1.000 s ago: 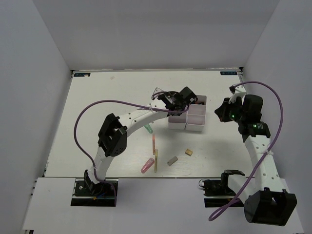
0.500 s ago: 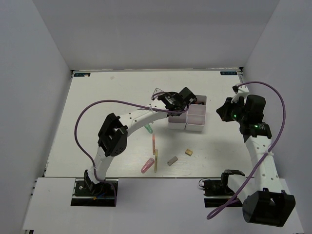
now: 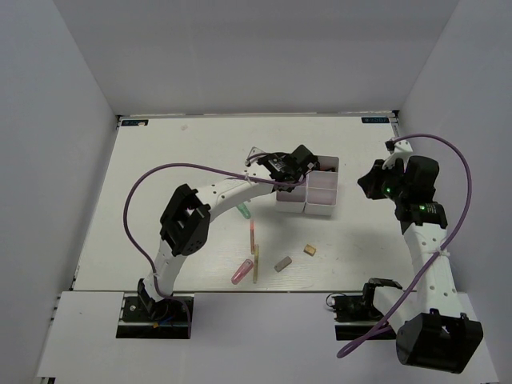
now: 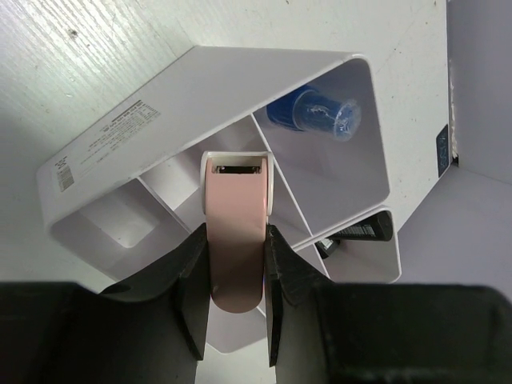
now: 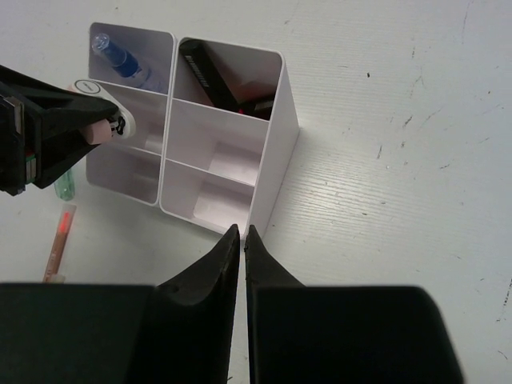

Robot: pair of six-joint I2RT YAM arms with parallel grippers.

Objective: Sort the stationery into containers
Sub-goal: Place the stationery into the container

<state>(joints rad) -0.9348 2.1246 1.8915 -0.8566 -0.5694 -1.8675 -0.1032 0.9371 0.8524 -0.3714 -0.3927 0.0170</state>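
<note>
My left gripper is shut on a pink, finger-sized item with a white end, held just above the left column of the white containers. The right wrist view shows that item at the bins' left rim. A blue-capped clear tube lies in one far bin, a black marker in the other. On the table lie a green marker, a pink stick, a pink marker, a yellow stick, a grey eraser and a tan eraser. My right gripper is shut and empty, right of the bins.
The loose items lie in front of the bins, between the two arm bases. A purple cable loops over the left arm. White walls enclose the table on three sides. The right fingertips hover near the bins' near right corner.
My left gripper with the pink item has shifted slightly left over the bins. My right arm has drifted a little to the right.
</note>
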